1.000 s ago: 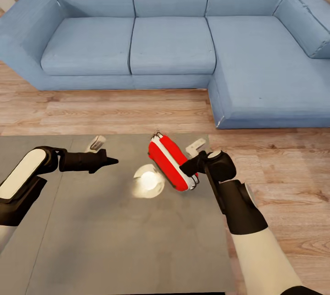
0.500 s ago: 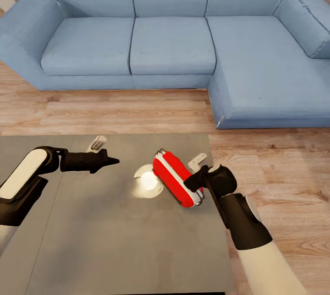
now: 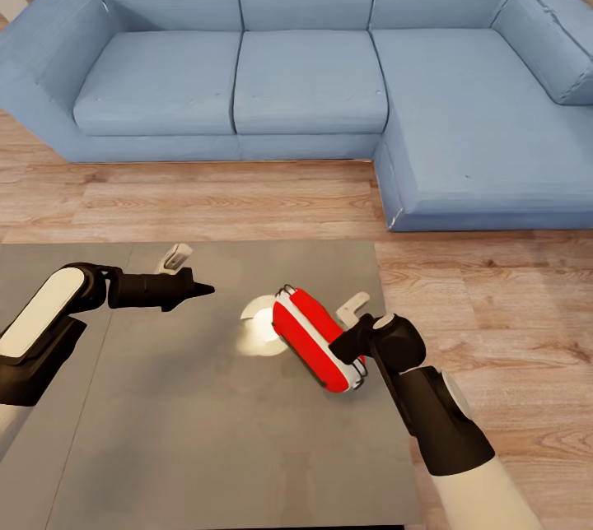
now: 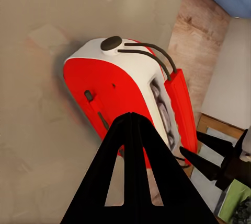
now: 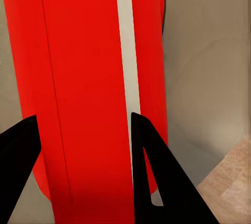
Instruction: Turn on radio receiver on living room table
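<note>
So, radio receiver point(image 3: 313, 338) lies tilted on the grey bench point(image 3: 206, 431) w/ right hand point(image 3: 356, 341) spread around its end, apparently gripping it, left hand point(image 3: 198, 290) pinched closed & empty nearby; dial not visibly pressed, switch-on prob. still left.

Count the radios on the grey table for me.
1: the small red radio receiver with a white band lies tilted near the glossy grey table's right edge, at the right gripper. Nothing visibly hidden.

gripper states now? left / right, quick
Left gripper: shut, empty, pointing toward the radio receiver over the table.
Right gripper: fingers straddle the radio receiver; a firm clamp cannot be told.
</note>
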Tool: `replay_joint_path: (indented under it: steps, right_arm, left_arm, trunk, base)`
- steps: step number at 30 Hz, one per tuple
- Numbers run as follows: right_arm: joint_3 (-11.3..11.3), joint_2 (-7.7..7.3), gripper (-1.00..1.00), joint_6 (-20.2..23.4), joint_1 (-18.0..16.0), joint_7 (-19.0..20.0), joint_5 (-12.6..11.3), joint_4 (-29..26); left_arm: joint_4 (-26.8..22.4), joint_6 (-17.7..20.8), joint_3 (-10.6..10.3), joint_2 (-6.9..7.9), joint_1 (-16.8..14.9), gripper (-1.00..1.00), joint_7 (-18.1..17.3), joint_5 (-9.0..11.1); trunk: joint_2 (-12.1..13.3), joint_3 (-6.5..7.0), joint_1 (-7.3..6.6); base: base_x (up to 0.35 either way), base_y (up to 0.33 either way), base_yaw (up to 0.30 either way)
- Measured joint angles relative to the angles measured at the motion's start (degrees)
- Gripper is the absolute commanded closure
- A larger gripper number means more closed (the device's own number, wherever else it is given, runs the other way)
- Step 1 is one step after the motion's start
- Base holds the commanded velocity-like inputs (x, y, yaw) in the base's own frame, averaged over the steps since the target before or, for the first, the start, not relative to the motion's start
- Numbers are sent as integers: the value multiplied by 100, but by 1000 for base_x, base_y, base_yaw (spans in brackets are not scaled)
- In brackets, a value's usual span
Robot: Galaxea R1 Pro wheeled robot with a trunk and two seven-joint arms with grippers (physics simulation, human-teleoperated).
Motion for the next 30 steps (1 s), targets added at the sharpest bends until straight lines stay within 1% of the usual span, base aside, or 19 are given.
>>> replay_joint_path:
  steps: [3,24,26,30]
  right_arm:
    - [1,-2,100,13,1,0,-34,3]
    - [1,-11,100,7,2,0,-20,14]
    - [-66,40,100,-17,18,-18,-19,80]
    - [-75,42,100,-34,18,-5,-8,109]
  left_arm:
    - [0,0,0,0,0,100,-1,0]
    - [0,0,0,-7,0,100,-2,0]
    - [64,28,-65,2,60,100,-33,-3]
    - [191,22,-144,0,85,100,-20,-8]
  trunk:
    - [0,0,0]
    - [0,0,0]
    - [0,0,0]
    - [-1,0,0]
  base:
    - [0,0,0]
    - [0,0,0]
    - [0,0,0]
    - [0,0,0]
